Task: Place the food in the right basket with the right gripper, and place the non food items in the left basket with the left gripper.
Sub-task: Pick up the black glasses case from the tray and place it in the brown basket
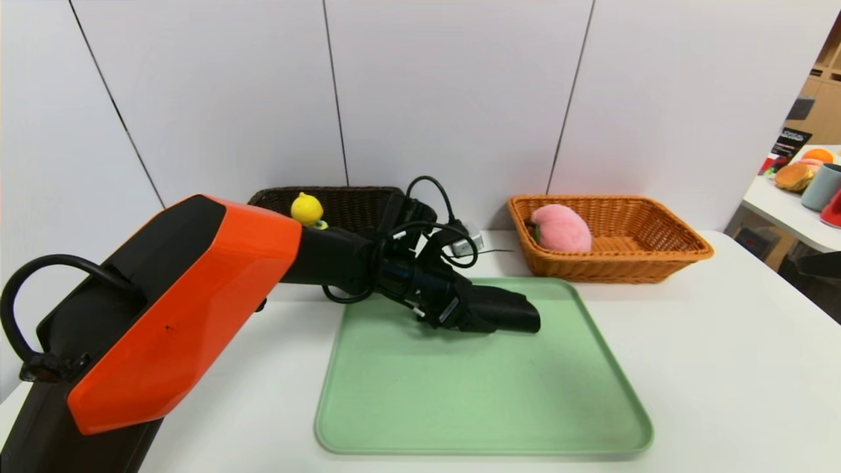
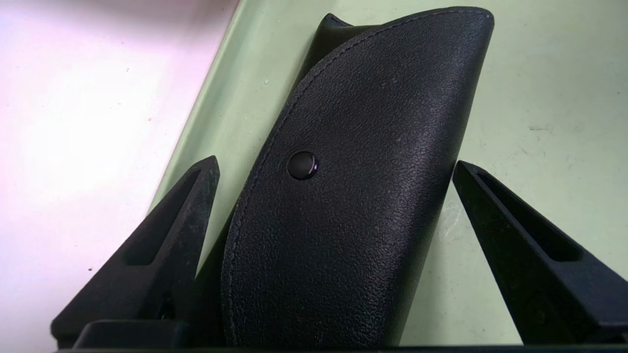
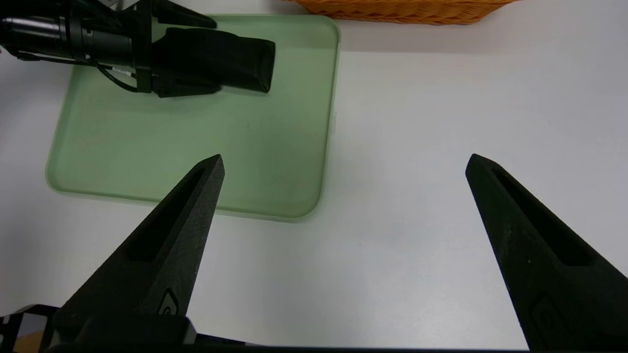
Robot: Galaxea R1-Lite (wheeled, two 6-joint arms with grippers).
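The flat pale-green plastic tray lies in the middle of the white counter, and most of its near half is bare. To the tray's right the counter runs clear to its edge, where the right tool hangs spread wide over bare surface, holding nothing.

At the tray's far edge lies the flat black oblong leather-look pouch with a round snap. The left tool, on the arm with the glossy orange shell, straddles it — one pointed finger on each side, released. Neither finger appears to press the pouch, though the wrist view is too close to be sure.

Behind the tray's far right corner stands the orange-tan woven wicker basket; the soft pink plush peach rests in its left end. Behind the tray's far left corner stands the dark brown woven wicker basket, and the small yellow plastic duck toy shows at it — only its head and upper body, since the orange arm covers the rest and much of that basket's front.
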